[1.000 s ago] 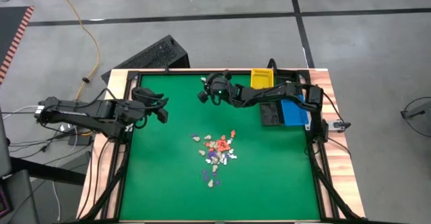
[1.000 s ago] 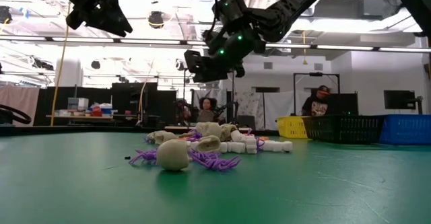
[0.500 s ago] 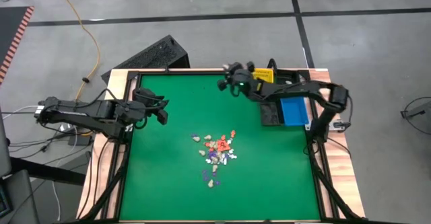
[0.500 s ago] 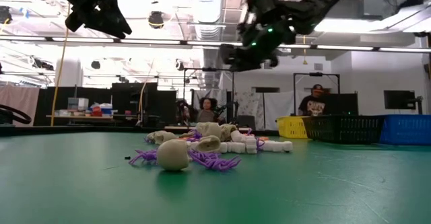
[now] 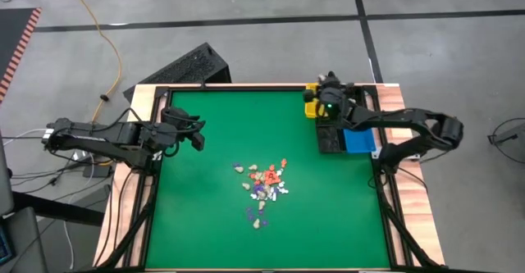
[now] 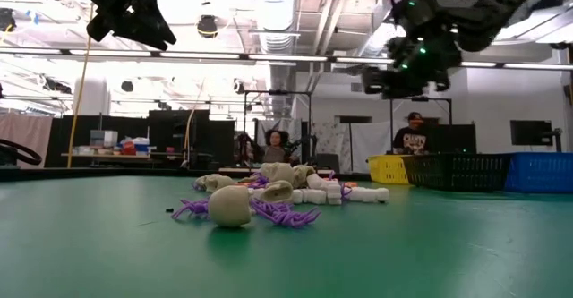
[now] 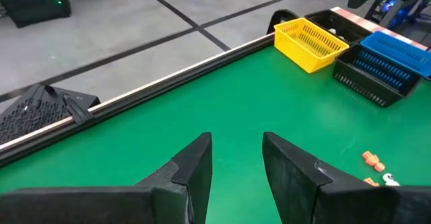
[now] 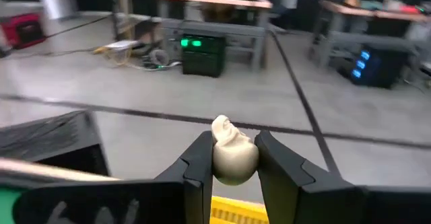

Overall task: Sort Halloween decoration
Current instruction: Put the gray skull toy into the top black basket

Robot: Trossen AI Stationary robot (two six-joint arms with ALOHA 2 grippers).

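Observation:
The Halloween decoration lies as a pile of tiny cream, orange and purple trinkets (image 5: 262, 187) (image 6: 269, 195) on the green mat. One cream-white skull-shaped trinket (image 8: 232, 153) is held up by my right gripper (image 5: 330, 83) (image 8: 232, 160), which is shut on it above the yellow bin (image 5: 310, 109) at the table's far right. My left gripper (image 5: 197, 134) (image 7: 236, 150) hovers open over the mat's left side with nothing between its fingers. My right gripper pinches the cream trinket by its two sides (image 8: 217, 162) between its two fingers. The fingers lie about level and point toward the table's far edge. The trinket is lifted clear, its top standing above the fingertips, over the yellow bin's rim (image 8: 232, 212).
A black bin (image 5: 330, 138) (image 7: 367, 83) and a blue bin (image 5: 357, 138) (image 7: 397, 49) stand next to the yellow one (image 7: 310, 42) along the right edge. A black perforated case (image 5: 176, 68) lies off the far left corner. People (image 6: 416, 137) are in the room behind.
My right gripper has swept from above the mat's far middle toward the table's right edge, ending over the yellow bin, and has turned so that it points at the far edge. The pile has stayed as it was.

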